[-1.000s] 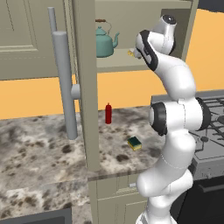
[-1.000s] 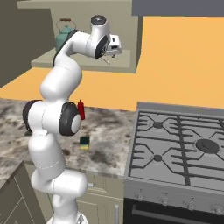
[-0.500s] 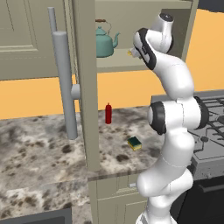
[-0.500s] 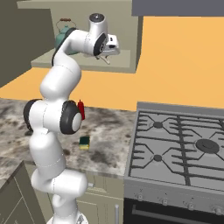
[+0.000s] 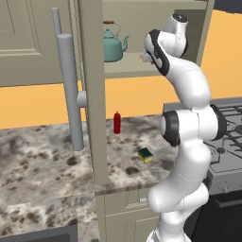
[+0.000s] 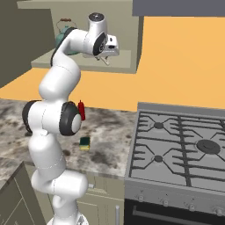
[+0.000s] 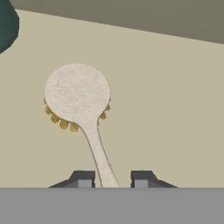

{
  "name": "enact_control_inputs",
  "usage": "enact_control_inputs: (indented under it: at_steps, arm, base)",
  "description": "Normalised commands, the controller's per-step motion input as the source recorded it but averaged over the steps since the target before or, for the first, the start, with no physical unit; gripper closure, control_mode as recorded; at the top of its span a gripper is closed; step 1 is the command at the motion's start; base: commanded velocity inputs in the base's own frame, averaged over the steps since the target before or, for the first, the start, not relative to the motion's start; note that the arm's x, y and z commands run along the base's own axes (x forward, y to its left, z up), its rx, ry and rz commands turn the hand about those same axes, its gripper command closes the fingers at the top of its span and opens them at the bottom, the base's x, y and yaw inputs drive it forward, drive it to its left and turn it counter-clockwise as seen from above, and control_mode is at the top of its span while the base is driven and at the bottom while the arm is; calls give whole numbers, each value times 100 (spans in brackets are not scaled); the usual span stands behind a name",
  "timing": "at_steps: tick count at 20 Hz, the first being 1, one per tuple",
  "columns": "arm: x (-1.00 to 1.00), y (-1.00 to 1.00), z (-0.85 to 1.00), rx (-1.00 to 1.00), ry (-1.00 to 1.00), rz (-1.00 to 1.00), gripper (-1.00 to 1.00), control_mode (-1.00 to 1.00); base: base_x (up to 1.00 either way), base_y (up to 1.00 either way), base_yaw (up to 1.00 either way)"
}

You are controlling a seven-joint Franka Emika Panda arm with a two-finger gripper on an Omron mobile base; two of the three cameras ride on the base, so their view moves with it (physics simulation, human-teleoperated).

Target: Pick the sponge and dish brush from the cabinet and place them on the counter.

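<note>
The dish brush (image 7: 78,92) lies flat on the beige shelf (image 7: 175,109) of the wall cabinet (image 5: 127,68), round head away from the hand. Its cream handle runs back between my two finger tips. My gripper (image 7: 112,179) is open around that handle, with a gap on each side. In the base views the gripper (image 5: 144,56) (image 6: 107,58) is inside the cabinet, just over the shelf. The sponge (image 5: 145,154) (image 6: 84,142) rests on the speckled counter (image 5: 42,160) below, beside the arm.
A teal kettle (image 5: 113,47) (image 6: 63,30) stands on the shelf left of the hand. The open cabinet door (image 5: 90,94) with its grey bar handle (image 5: 68,90) hangs over the counter. A red bottle (image 5: 116,123) stands near the wall. The stove (image 6: 184,149) is to the right.
The hand has edged slightly left and deeper into the cabinet over the brush. The sponge and bottle have stayed put.
</note>
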Motion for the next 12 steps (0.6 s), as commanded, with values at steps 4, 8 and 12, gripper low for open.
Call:
enact_control_inputs:
  at_steps: [4,8,12]
  arm:
    - [-47,-14,-15,1,0,1,100,-100]
    - [-65,-15,-7,0,-1,2,100,-100]
    - [-65,-9,-1,0,-3,2,100,-100]
  base:
    - [0,0,0]
    - [0,0,0]
    - [0,0,0]
